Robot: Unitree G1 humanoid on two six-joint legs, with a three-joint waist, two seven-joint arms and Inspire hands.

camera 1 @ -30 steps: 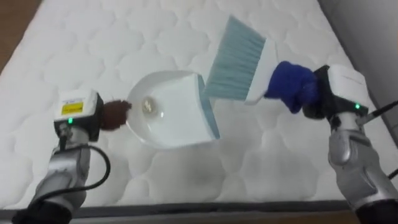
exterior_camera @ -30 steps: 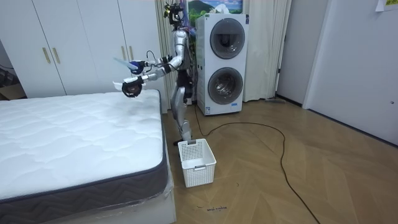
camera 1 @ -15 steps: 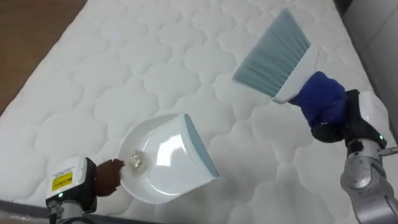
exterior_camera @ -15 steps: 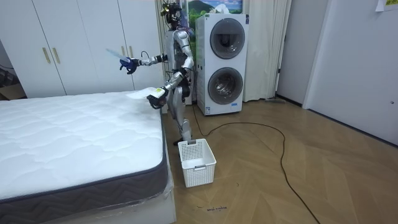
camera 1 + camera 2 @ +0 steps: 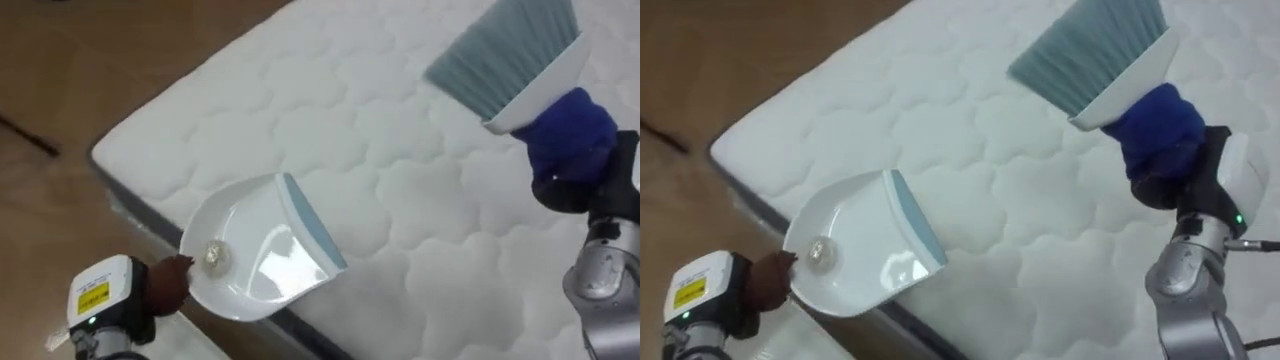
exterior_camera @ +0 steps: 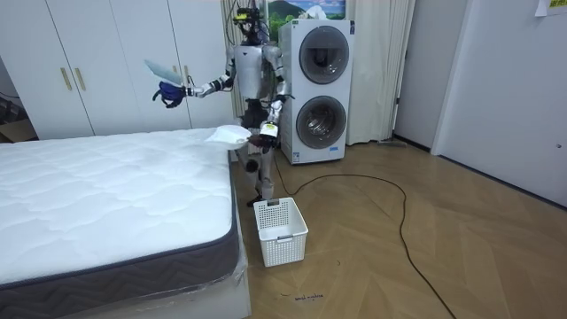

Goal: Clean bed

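Note:
A white dustpan (image 5: 262, 252) with a pale blue lip hangs over the corner edge of the white quilted mattress (image 5: 400, 190). A small pale crumpled scrap (image 5: 214, 257) lies in the pan. My left hand (image 5: 166, 285), in a brown glove, is shut on the pan's handle at the lower left. My right hand (image 5: 572, 137), in a blue glove, is shut on a hand brush (image 5: 505, 45), held high over the bed with its blue-grey bristles pointing up and away. In the room view I stand at the bed's far corner, dustpan (image 6: 226, 133) at waist height and brush (image 6: 164, 71) raised.
Wooden floor (image 5: 70, 70) lies past the mattress corner on my left. A white laundry basket (image 6: 280, 230) stands on the floor beside the bed's near corner. Stacked washing machines (image 6: 316, 89) are behind me, white wardrobes (image 6: 106, 62) along the wall.
I have turned to my left, so the view swung to the mattress corner and floor. The dustpan moved off toward the bed's edge with the scrap inside; the brush rose higher.

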